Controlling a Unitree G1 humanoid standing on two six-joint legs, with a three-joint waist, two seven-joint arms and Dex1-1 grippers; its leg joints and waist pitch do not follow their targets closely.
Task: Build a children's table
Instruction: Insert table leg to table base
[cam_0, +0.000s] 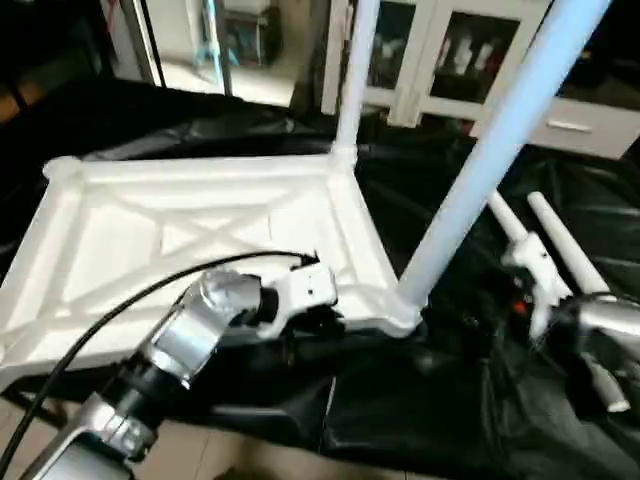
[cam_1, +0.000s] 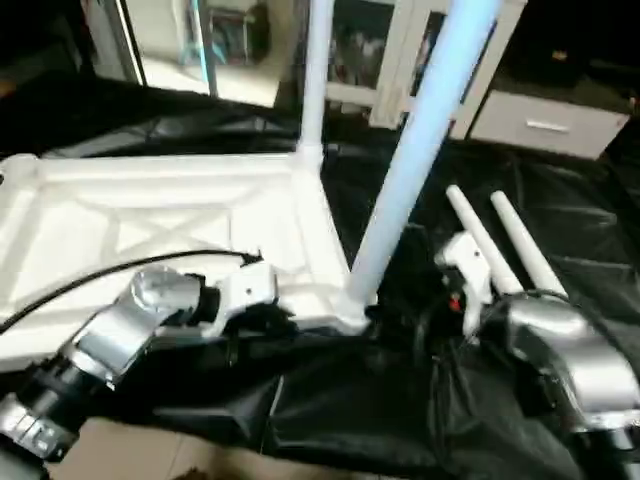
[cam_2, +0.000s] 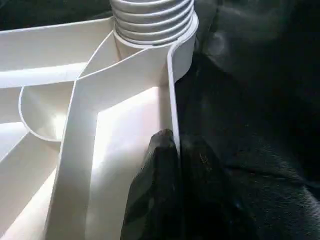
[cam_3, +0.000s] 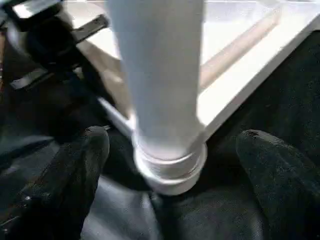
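Head views: one white table top (cam_0: 200, 230) is seen lying underside up on a black sheet (cam_0: 470, 420), its X-braced ribs exposed. Two legs are counted standing in corner sockets: a far leg (cam_0: 352, 70) and a near leg (cam_0: 490, 150), both cut off by the upper edge. Two more legs (cam_0: 560, 250) are seen lying on the sheet beside the top, partly hidden behind the right arm. A white glass-door cabinet (cam_0: 440, 50) is noted behind. The left gripper (cam_0: 300, 325) is placed at the top's near rim, its fingertips hard to make out from here. The right gripper (cam_1: 465, 300) is seen just beside the near leg's base.

Left wrist view: two black fingers (cam_2: 160, 190) are seen clamped on the thin rim wall, one on each side. The near leg's ribbed foot is seated in the corner socket (cam_2: 180, 45).

Right wrist view: two black fingers (cam_3: 75, 170) are spread wide on either side of the near leg's base, not touching it. The left gripper appears blurred behind.
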